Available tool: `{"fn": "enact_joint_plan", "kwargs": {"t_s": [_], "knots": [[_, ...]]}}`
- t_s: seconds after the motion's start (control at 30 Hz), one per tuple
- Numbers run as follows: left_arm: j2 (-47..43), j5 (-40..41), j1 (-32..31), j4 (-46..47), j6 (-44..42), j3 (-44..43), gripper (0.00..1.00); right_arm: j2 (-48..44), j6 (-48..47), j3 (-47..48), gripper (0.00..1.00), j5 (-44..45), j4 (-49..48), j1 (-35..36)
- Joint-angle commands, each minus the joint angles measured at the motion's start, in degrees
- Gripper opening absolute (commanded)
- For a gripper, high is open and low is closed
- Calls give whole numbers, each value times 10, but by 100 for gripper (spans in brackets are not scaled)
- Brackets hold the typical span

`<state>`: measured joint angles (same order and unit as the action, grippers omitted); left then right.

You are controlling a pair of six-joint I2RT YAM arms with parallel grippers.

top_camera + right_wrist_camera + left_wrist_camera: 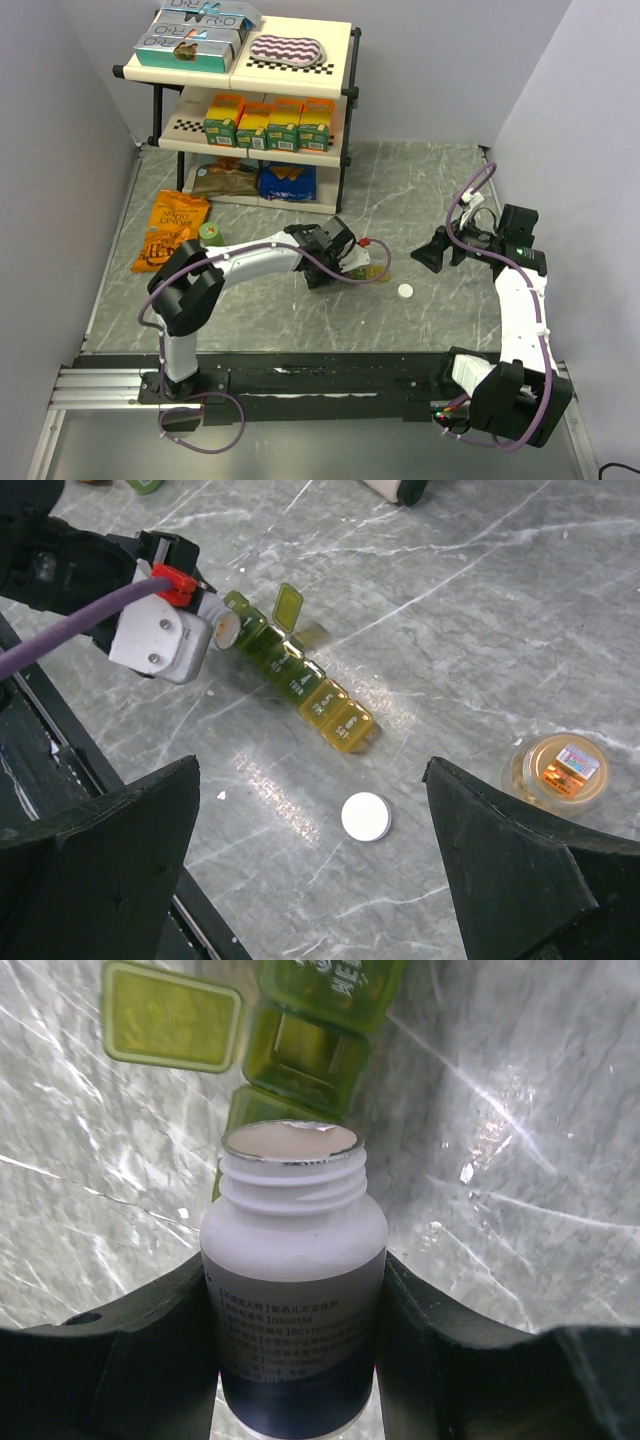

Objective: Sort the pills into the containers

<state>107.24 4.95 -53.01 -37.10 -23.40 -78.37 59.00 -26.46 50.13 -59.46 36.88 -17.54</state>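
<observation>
I count 1 white bottle [295, 1290], 1 loose cap [365, 816], 1 strip of containers [300, 685] w/ 1 lid [287, 604] up. Also 1 round tub [560, 770], 4 juice cartons [253, 125].

Overhead view from behind, wrist views close, sharing containers [296, 677]

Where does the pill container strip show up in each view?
Top external: containers at table centre, just right of the left gripper.
Left wrist: containers top centre, beyond the held white bottle.
Right wrist: containers diagonal, upper centre-left.
Shared landmark: left gripper at their olive end.
</observation>
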Motion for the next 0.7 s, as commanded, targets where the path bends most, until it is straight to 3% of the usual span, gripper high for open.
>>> {"fn": "enact_joint_plan", "kwargs": {"t_s": [0.0,0.07,0.1,0.13,0.17,0.23,0.27,0.3,0.37,0.43,0.47,0.57,0.6,0.67], "knots": [[-53,-33,-1,67,-2,25,1,3,-1,2,100,-18,-1,-6],[24,-17,7,-59,12,-47,1,2,-2,2,100,-17,-1,-5],[38,5,3,-47,20,-43,1,2,-3,1,100,-17,-1,-6],[-15,1,-2,-5,18,-18,1,1,-2,1,100,-16,-1,-7],[-46,-15,-4,91,19,34,1,1,-1,1,100,-15,-2,-7],[-17,-29,2,46,14,17,1,1,1,0,100,-18,-4,-8],[15,-7,2,-37,20,-39,1,3,1,1,100,-20,-3,-9],[18,8,0,-30,25,-44,1,3,-3,1,100,-20,1,-9],[-34,-16,-1,74,26,18,1,3,-3,2,100,-17,-1,-8],[-3,-5,4,23,25,3,1,1,2,1,100,-17,-5,-9],[28,14,5,-48,31,-52,1,2,0,1,100,-18,-5,-9],[-19,-4,2,46,27,0,1,2,-1,1,100,-15,-1,-10],[-13,-7,4,15,21,1,1,2,-1,1,100,-16,-3,-11],[52,34,8,-69,39,-79,1,2,-1,1,100,-19,-2,-11]]}}
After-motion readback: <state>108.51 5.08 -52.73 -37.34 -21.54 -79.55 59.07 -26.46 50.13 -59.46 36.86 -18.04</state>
